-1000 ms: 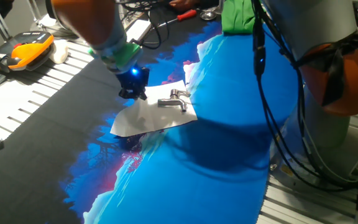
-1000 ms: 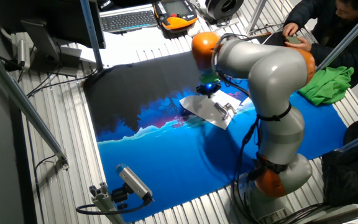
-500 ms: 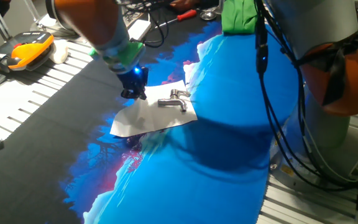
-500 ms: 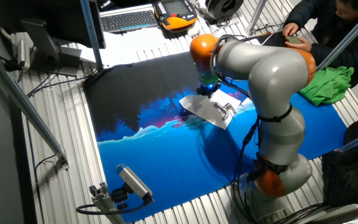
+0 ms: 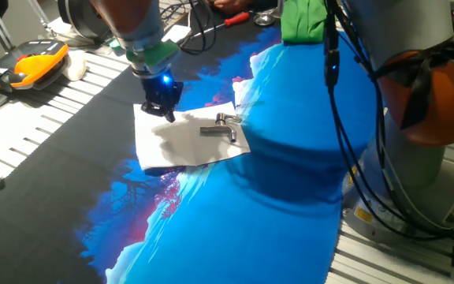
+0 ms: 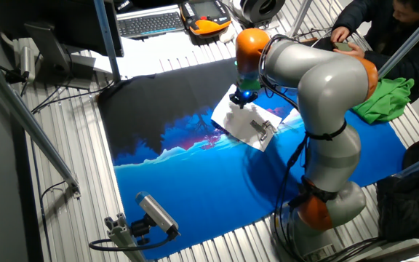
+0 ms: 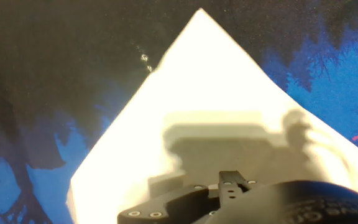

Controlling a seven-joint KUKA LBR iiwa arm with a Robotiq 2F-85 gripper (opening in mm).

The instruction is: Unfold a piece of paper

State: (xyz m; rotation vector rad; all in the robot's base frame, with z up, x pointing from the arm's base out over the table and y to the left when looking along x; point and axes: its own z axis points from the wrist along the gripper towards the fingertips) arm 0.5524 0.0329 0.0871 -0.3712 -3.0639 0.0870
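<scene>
The fingers of the gripper are pinched shut; the hand view shows only the black housing at the bottom edge, with no fingertips visible. The gripper hangs right at the far corner of the piece of paper, but well above it, not touching it.

The paper lies on the blue and black mat, largely spread out, filling most of the hand view as a bright white sheet with one corner pointing away. A small bent metal piece rests on the sheet near its right side and seems to weigh it down.

To do this step well, we would carry the held edge low and outward, away from the metal piece, so the sheet opens flat rather than lifting or dragging. We should keep the pull gentle, since thin paper may tear or slide under its weight.
</scene>
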